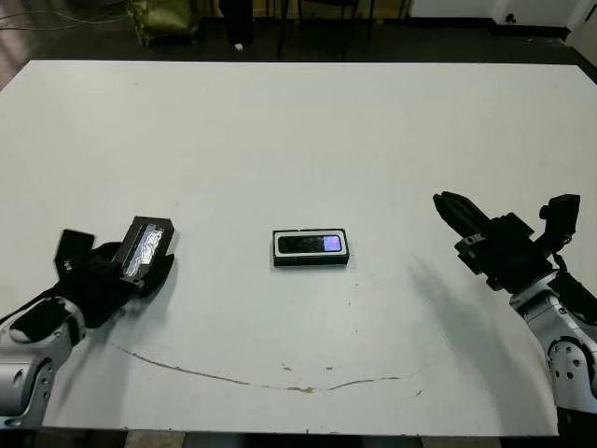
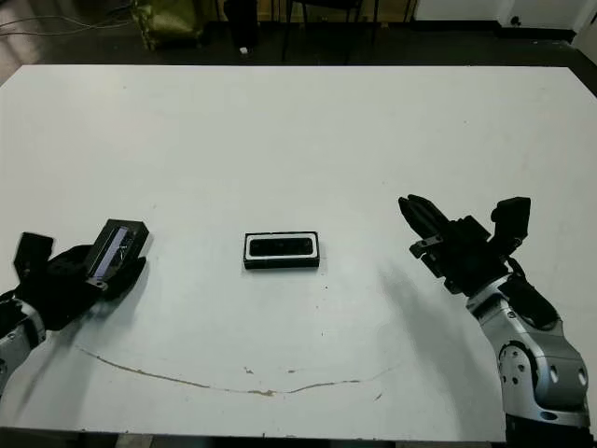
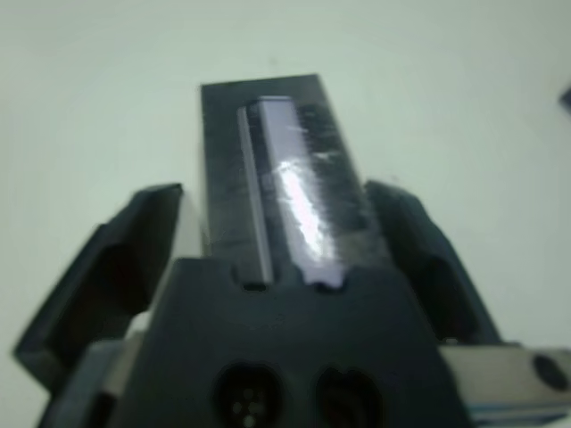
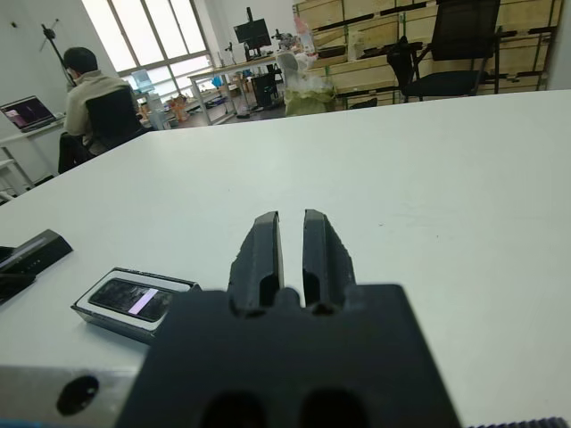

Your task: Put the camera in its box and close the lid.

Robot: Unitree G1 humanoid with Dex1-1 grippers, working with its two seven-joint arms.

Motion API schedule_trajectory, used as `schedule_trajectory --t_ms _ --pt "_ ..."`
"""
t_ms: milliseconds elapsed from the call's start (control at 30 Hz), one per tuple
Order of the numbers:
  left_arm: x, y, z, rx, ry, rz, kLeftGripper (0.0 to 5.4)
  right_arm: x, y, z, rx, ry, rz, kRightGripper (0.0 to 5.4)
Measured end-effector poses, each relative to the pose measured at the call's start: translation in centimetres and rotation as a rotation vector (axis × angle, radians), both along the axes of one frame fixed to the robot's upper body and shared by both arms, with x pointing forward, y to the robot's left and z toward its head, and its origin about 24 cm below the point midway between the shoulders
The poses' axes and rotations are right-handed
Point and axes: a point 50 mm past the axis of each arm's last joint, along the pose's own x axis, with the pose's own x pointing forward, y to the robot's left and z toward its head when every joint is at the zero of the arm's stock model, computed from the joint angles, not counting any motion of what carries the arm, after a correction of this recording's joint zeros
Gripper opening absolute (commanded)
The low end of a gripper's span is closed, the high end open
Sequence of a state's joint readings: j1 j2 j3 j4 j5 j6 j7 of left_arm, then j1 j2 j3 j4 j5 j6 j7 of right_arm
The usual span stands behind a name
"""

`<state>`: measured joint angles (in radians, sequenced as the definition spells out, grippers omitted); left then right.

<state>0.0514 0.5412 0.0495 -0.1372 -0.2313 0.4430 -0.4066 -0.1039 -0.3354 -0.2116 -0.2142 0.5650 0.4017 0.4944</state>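
The box [image 1: 277,248], a shallow black tray with white lining, lies flat at the table's middle. The camera [image 1: 312,245] rests inside it, its glossy face reflecting purple. My left gripper [image 1: 143,265], at the table's left, is shut on the lid [image 1: 147,248], a black cover with a shiny grey strip, held tilted just above the table. In the left wrist view the lid [image 3: 268,178] sits between both fingers [image 3: 134,259]. My right gripper [image 1: 454,212] hovers to the right of the box, shut and holding nothing. The right wrist view shows its fingers [image 4: 261,250] pressed close together.
A thin brown crack line [image 1: 280,385] runs across the table near its front edge. In the right wrist view, a seated person [image 4: 89,98], desks and chairs stand beyond the table's far side. A yellow-green bag [image 1: 163,19] sits on the floor behind.
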Motion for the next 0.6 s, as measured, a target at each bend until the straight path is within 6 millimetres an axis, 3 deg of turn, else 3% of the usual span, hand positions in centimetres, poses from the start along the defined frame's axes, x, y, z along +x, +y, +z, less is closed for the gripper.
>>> schedule_trajectory --t_ms 167,600 --pt "-0.1 -0.8 1.0 0.038 0.062 0.035 2.39 0.0 0.0 0.0 0.001 -0.002 0.003 0.0" --pt "-0.3 -0.9 1.7 -0.027 0.165 0.092 2.37 0.0 -0.1 -0.1 0.004 0.005 -0.015 0.0"
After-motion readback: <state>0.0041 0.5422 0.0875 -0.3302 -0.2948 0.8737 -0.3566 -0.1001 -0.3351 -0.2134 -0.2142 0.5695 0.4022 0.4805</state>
